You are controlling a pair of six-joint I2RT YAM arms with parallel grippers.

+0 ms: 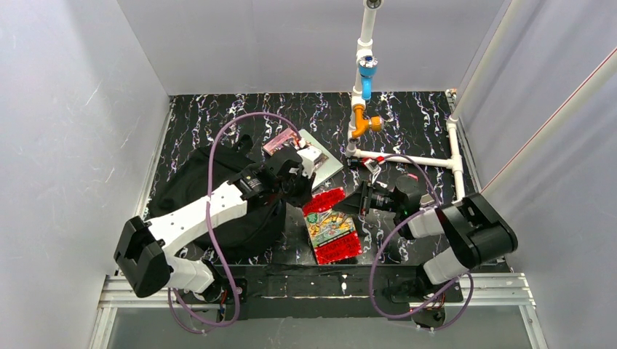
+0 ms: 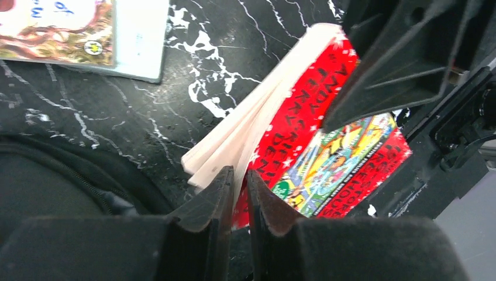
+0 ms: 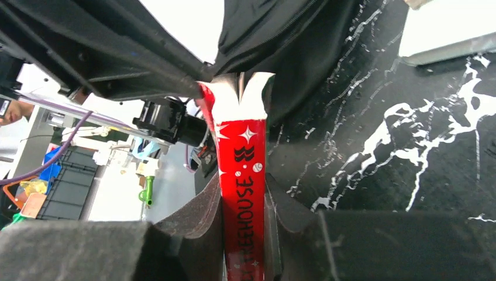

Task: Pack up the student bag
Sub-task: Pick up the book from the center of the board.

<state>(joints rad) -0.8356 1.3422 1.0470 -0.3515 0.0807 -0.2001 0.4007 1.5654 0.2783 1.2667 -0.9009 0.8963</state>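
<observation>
The student bag lies slumped left of centre, with the red book just beside it. The right gripper clamps the book's spine, and the left gripper pinches its cover edge. Both grippers are handling the book at the table, outside the bag.

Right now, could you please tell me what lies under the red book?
The black marbled table shows around the red book, and the right gripper clamps its spine. Directly beneath the cover is hidden.
</observation>
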